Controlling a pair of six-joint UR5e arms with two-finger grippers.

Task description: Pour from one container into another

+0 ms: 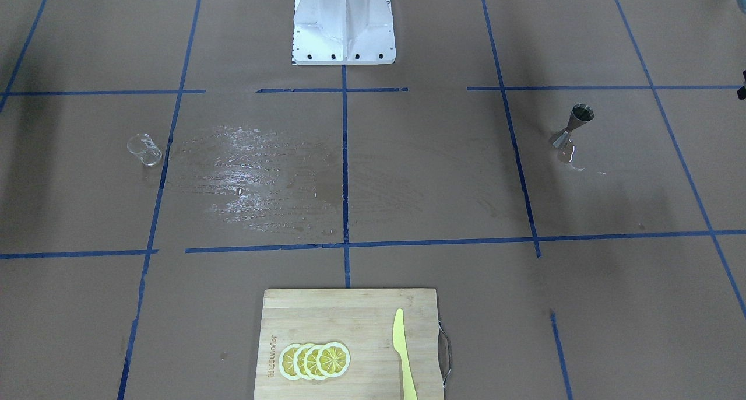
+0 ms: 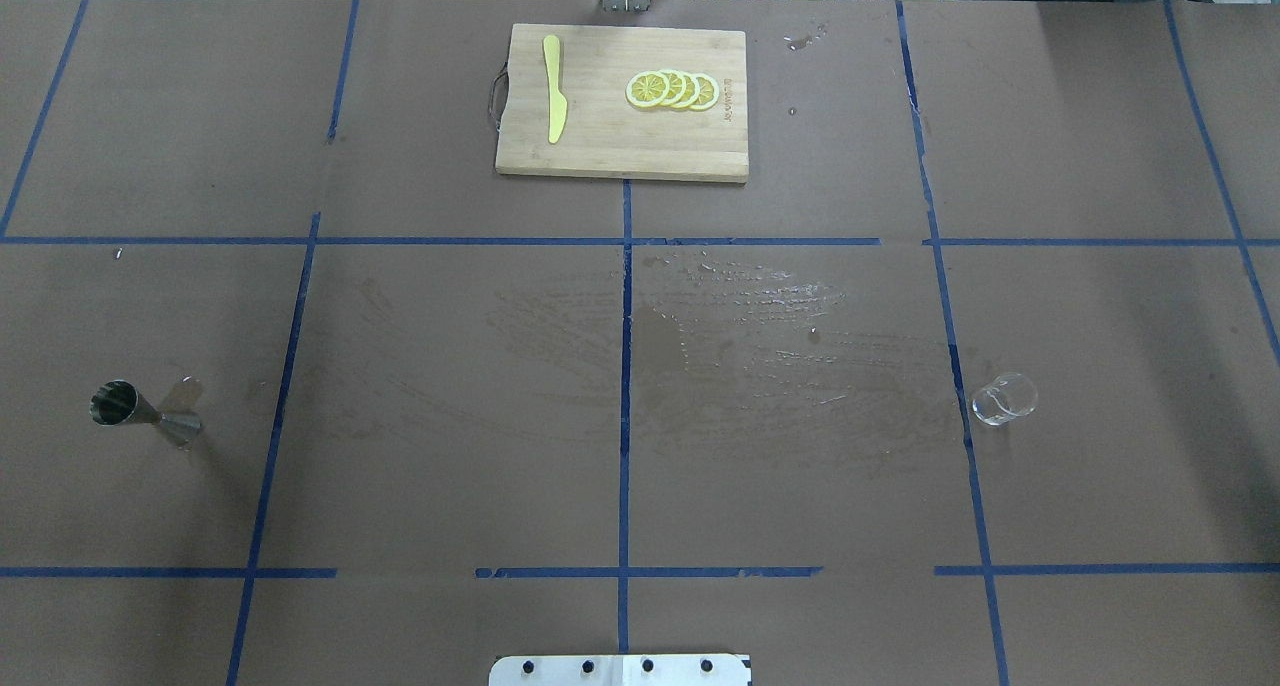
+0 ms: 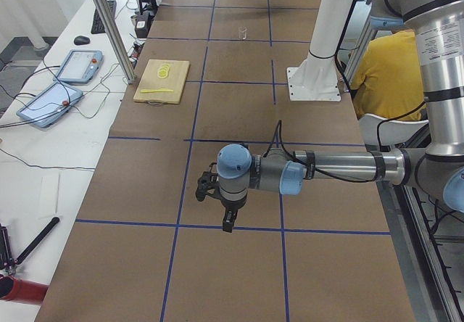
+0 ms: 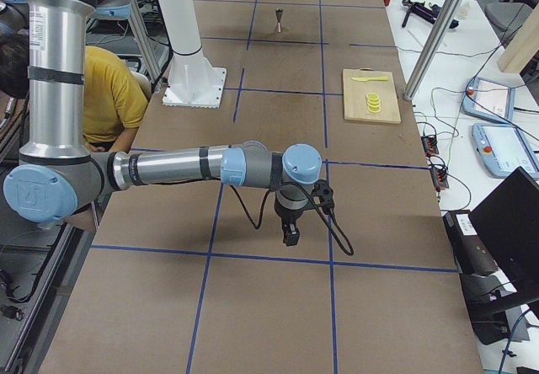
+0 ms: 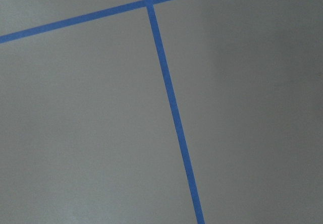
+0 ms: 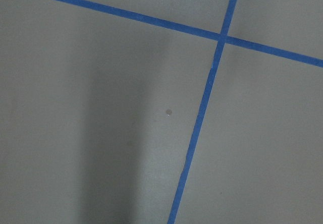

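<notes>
One cup [image 1: 144,149], one jigger [image 1: 572,126], well apart.

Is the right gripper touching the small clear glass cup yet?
Apart. The overhead view shows the small clear glass cup standing alone, no arm in frame; the exterior right view shows the right gripper over the brown table.

The left gripper [image 3: 227,222] and the right gripper [image 4: 291,235] show only from the side cameras, too small and dark to tell how their jaws stand. The glass cup [image 1: 145,149] is so clear that any contents cannot be made out. The front view's edge cuts off the cutting board [image 1: 349,321] and the knife [image 1: 403,353] handle. A person [image 3: 380,75] sits half hidden behind the left arm [image 3: 438,83].
</notes>
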